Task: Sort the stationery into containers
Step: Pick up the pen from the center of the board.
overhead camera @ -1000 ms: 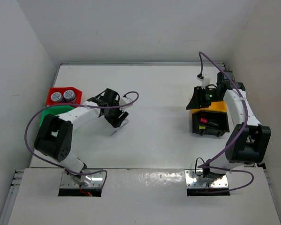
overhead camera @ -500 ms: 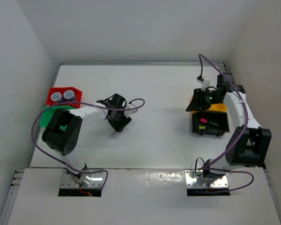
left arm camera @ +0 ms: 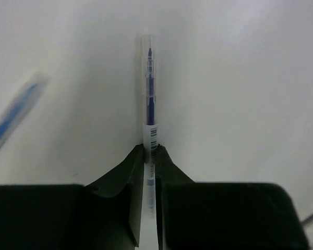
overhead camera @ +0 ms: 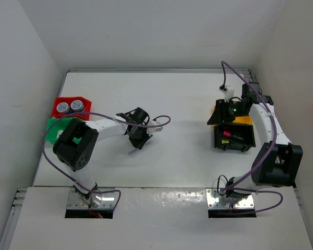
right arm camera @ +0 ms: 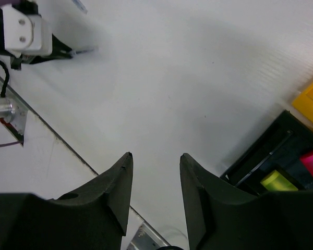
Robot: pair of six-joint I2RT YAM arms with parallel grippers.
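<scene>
While two tape rolls (overhead camera: 63, 107) sit in the red bin (overhead camera: 56, 110) at far left, the left gripper (left arm camera: 150, 154) at mid-table is pinched tight on a clear blue-ink pen (left arm camera: 150, 94), gripping near the middle. Held so far off-centre, the pen may swivel or slip when carried. At right, the right gripper (right arm camera: 155, 159) hangs spread and empty near the black bin (overhead camera: 217, 138) of highlighters (overhead camera: 230, 135).

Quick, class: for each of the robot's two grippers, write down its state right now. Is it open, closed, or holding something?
Left gripper: closed on the pen.
Right gripper: open, holding nothing.
</scene>
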